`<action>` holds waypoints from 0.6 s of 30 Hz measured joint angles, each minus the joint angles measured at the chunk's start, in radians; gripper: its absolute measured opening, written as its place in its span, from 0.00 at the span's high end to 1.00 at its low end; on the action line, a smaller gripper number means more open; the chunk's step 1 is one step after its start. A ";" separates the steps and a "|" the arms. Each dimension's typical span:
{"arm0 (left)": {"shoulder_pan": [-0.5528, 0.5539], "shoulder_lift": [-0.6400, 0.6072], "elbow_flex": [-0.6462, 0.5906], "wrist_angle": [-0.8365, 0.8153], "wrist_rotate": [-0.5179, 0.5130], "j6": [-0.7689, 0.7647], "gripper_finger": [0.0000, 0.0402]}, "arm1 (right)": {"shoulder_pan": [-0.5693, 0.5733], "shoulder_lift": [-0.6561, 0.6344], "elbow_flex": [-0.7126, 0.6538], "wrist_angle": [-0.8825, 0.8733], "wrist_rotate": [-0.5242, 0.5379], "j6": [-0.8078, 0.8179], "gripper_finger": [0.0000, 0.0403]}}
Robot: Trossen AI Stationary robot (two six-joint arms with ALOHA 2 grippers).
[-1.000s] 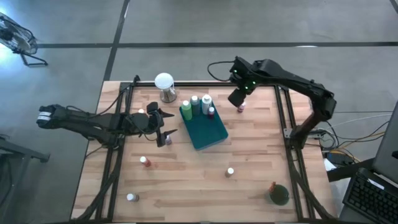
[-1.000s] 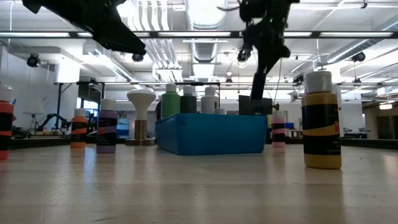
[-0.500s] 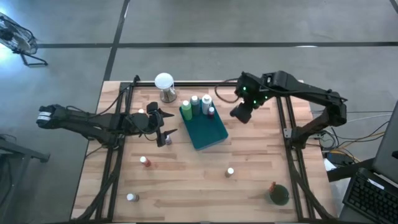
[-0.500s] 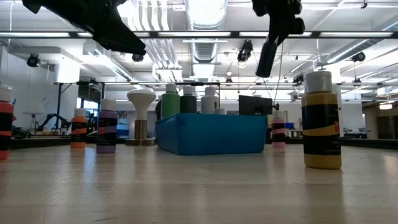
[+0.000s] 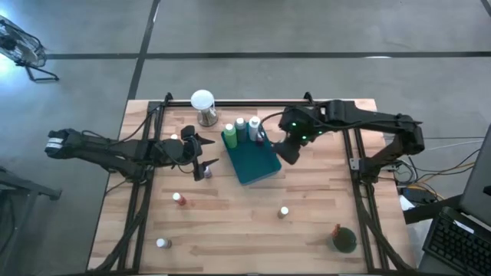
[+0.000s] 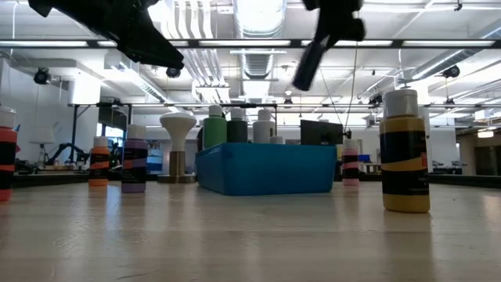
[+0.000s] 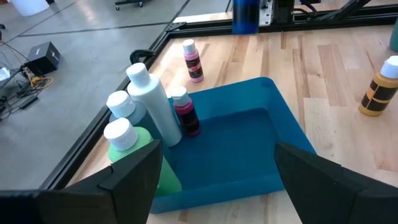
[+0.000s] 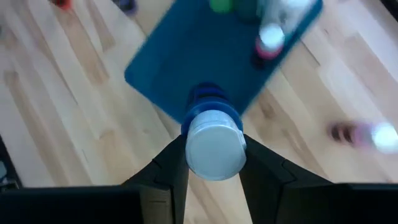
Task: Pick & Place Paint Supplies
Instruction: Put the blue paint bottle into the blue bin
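My right gripper [image 5: 288, 148] is shut on a blue white-capped bottle [image 8: 208, 102], high above the right edge of the teal tray [image 5: 257, 165]. In the low view the bottle [image 6: 307, 67] shows tilted. Several bottles stand at the tray's far end: a green one [image 5: 229, 138], two pale ones [image 5: 247, 126] and a small magenta one [image 7: 185, 112]. A pink bottle [image 7: 193, 60] stands on the table beyond the tray. My left gripper [image 7: 217, 186] is open and empty, above the table left of the tray, over a purple bottle [image 5: 198, 173]. My right gripper pinches the blue bottle between its two fingers [image 8: 169, 167], by the white cap [image 8: 214, 147]. The cap end points back toward the wrist and the body points away along the fingers. The bottle is lifted clear of the table and tilted.
A white globe on a metal base [image 5: 203, 105] stands at the far edge. Loose bottles stand on the near half: a red one [image 5: 178, 198], another red one [image 5: 162, 243], a yellow one [image 5: 284, 212]. A green round thing [image 5: 344, 240] sits near right.
My right gripper has gone from the far right, by the pink bottle, toward the table's left and near edges until it is over the tray's right edge. It carries the blue bottle, which has risen and tipped from nearly upright to slanted.
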 joint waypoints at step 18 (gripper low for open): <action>0.000 0.000 0.000 -0.006 0.000 0.012 0.22 | -0.081 0.343 0.000 0.093 0.012 -0.220 0.73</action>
